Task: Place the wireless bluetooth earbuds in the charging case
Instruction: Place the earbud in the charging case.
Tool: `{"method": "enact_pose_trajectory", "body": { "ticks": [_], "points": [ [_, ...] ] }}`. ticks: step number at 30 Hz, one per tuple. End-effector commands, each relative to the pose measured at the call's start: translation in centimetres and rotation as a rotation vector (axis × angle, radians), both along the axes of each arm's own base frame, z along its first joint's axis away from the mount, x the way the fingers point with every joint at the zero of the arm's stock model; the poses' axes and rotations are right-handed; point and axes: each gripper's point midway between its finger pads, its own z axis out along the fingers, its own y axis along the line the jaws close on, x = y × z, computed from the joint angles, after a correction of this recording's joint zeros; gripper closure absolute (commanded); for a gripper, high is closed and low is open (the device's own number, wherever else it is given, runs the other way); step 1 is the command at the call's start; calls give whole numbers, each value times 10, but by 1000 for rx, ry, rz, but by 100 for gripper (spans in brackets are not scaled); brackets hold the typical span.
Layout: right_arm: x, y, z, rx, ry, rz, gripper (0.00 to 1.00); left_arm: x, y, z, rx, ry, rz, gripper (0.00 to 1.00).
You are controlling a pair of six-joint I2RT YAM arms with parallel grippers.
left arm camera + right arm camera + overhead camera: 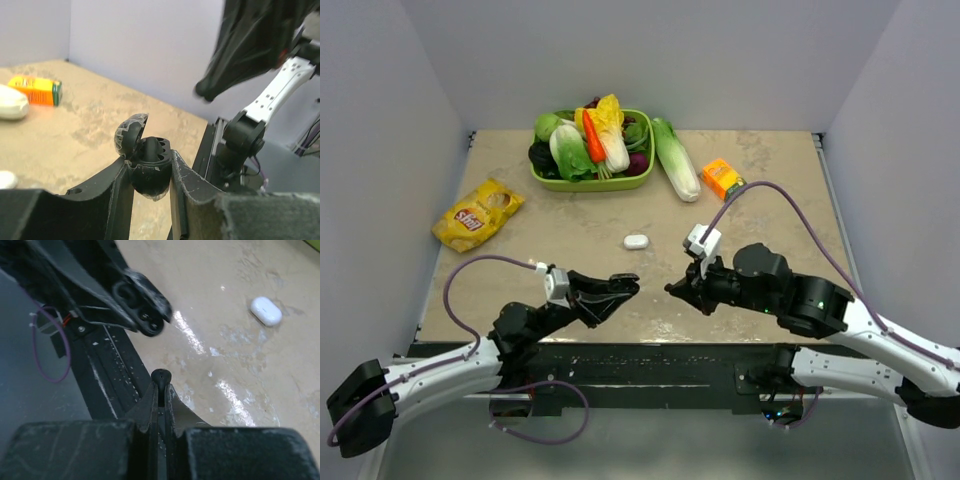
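1. At 6 o'clock, nearest, a black mounting rail (650, 362) is carrying both arm bases, with purple cables (545, 425) looping around it.
2. Over the bench's near edge at about 7 o'clock, the left gripper (149, 165) is clamping the black charging case (147, 179). Its jaws are narrowed to the case's width, and the domed lid is standing open.
3. Facing it from about 5 o'clock, the right gripper (161, 387) is pinching almost fully closed on one glossy black earbud (161, 375), which is poking out past the tips. The two grippers are near each other but apart.
4. The bench (775, 225) is showing a mottled beige, stone-look surface with bright glare streaks. A white oval case (636, 241) is lying closed near its centre.
5. A yellow chip bag (477, 213) is lying at 9 o'clock, and an orange box (722, 178) at 2 o'clock.
6. At 12 o'clock a green basket (542, 177) is holding heaped vegetables, with a pale cabbage (676, 160) lying just beside it.
7. Plain lavender-grey walls (650, 60) are enclosing the left, far and right sides.
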Motion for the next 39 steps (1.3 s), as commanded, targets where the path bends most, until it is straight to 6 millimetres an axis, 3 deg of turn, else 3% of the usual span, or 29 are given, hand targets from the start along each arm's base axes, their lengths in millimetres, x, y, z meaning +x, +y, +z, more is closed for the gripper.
{"method": "enact_pose_trajectory", "body": {
  "ticks": [1, 7, 15, 39],
  "points": [
    [-31, 8, 27, 70, -34, 210, 100, -6, -14, 1, 57, -3, -79, 100],
    [-50, 18, 27, 87, -9, 349, 100, -36, -28, 8, 54, -55, -276, 100],
    [-54, 24, 16, 56, 24, 387, 100, -68, -38, 28, -7, -115, -496, 100],
    [-54, 29, -2, 15, 74, 375, 100, -69, -43, 40, -16, -183, -519, 100]
  ]
}}
